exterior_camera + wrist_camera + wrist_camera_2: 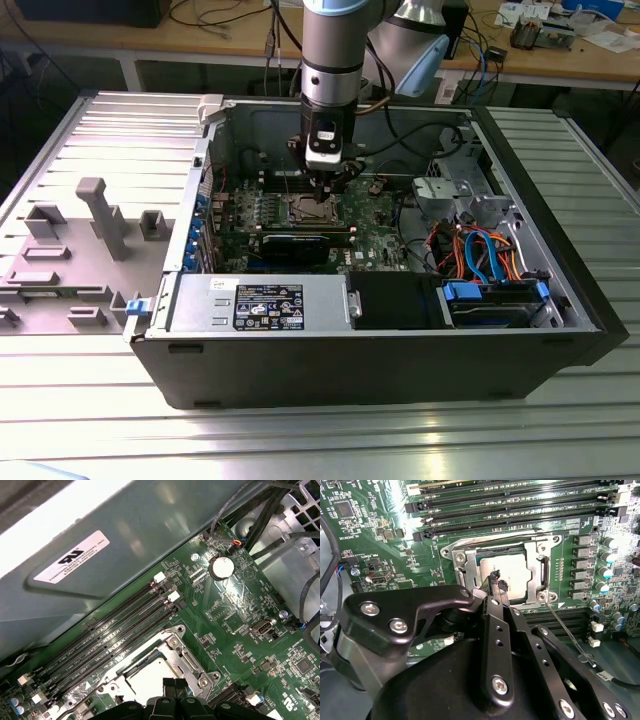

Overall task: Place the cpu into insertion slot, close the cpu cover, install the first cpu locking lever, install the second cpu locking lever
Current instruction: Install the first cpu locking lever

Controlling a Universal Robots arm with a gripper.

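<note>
Black and bulky, the hand [498, 581] crowds the foreground of the second wrist view. Its two slim fingertips [503, 586] are pressed together with nothing seen between them, poised just over one edge of the cpu [512, 572].

In the exterior view a slatted metal desk [90, 420] carries an open computer case [380, 370], with grey plastic fixtures [100, 215] at nine o'clock of it. The arm [330, 50] drops from twelve o'clock into the case. A green circuit board [385, 245] covers the case floor. The power supply [260, 303] sits at six o'clock of the insertion slot [312, 208], and a blue drive cage [495, 300] sits at four o'clock.

The hand hangs directly above the insertion slot, near the middle of the board. The cpu lies flat inside the slot, its silver top showing through the window of the cpu cover [543, 570]. The cover lies down around the cpu. Long black card slots [510, 510] run just beside the socket.

A thin wire lever [567, 630] slants out from one socket corner across the board. It is not latched.
</note>
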